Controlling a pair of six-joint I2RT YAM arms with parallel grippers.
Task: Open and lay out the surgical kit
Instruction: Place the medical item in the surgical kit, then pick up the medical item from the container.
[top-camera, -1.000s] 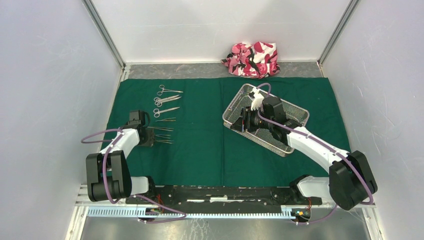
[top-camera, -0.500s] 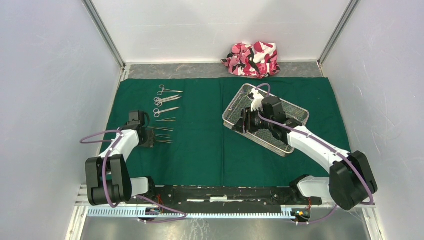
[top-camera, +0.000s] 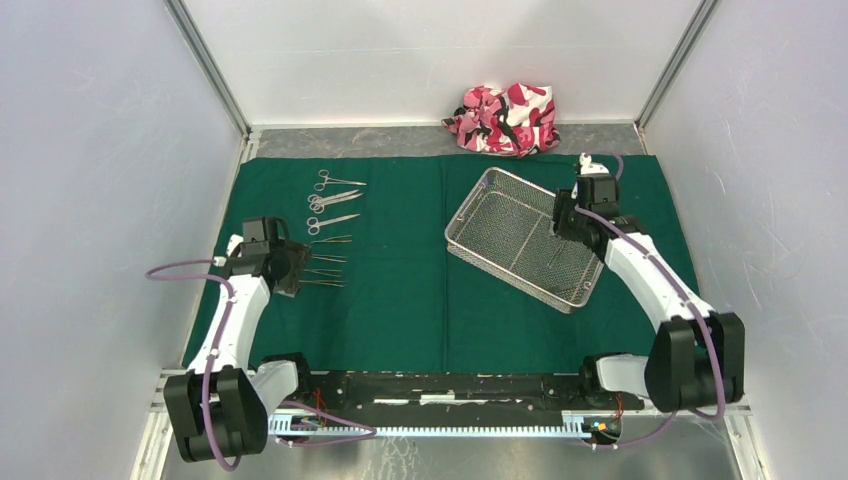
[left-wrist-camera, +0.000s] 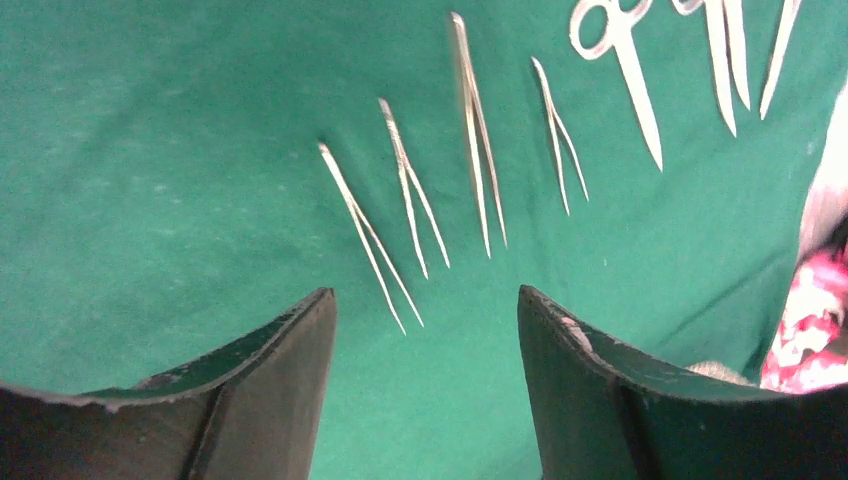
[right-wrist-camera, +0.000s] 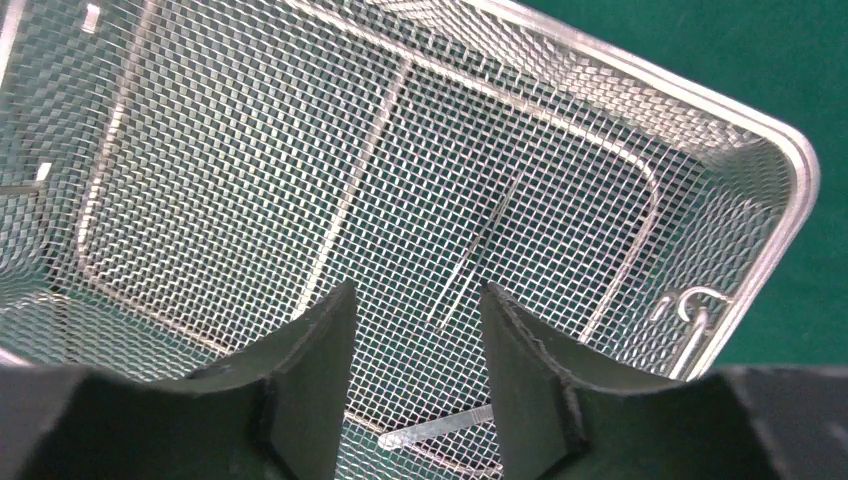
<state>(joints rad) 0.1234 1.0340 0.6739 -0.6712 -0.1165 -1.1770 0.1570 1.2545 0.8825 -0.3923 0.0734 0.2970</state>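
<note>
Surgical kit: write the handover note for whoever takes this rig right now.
Left gripper: open, empty, hovering over the tweezers.
Right gripper: open, empty, above the tray.
Things: green cloth spread flat; scissors and tweezers lined up in a row on its left side; tray on its right side.
Done: cloth opened, most tools laid out.
Left: a slim tool seems to lie in the tray; probably lift it out and add it to the row.
</note>
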